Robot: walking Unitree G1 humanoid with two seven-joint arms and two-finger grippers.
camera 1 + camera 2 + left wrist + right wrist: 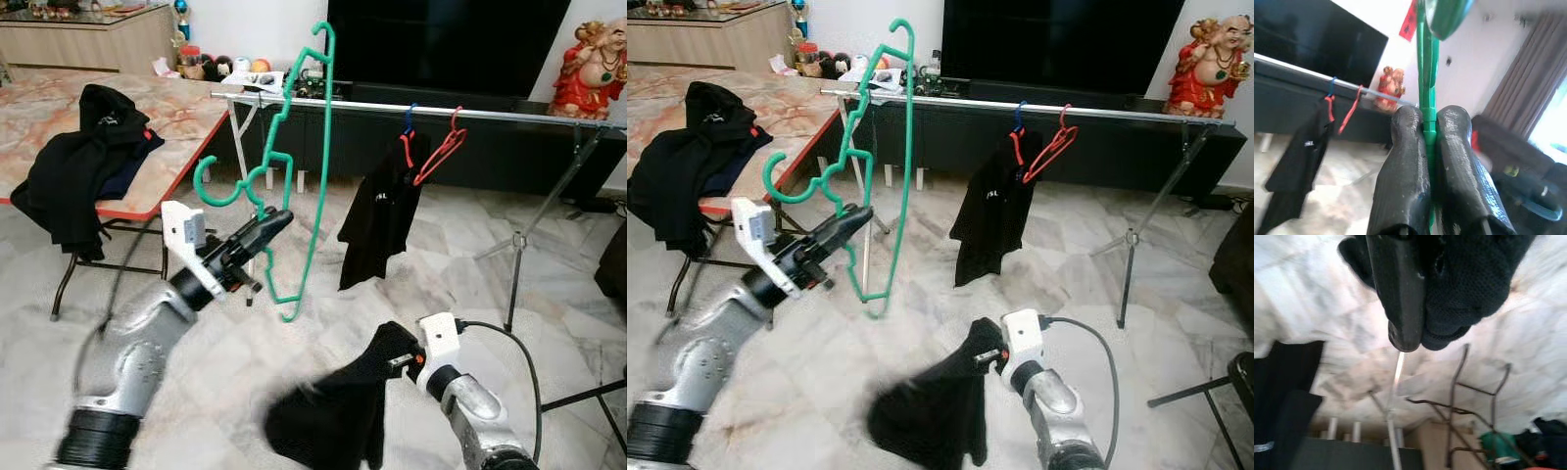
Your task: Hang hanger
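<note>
Home living room: television [446, 44], marble floor [549, 323] (clothes rail [529, 117] indoors)

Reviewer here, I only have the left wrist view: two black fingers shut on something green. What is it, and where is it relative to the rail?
Observer: A green hanger, held tilted by the left gripper, its hook beside the rail, not over it.
Operator: What's the right arm doing?
Observer: The right gripper is clamped on a black garment low over the floor.
Operator: Is anything hanging on the rail already?
Observer: Yes, a black shirt and an empty red hanger.
</note>
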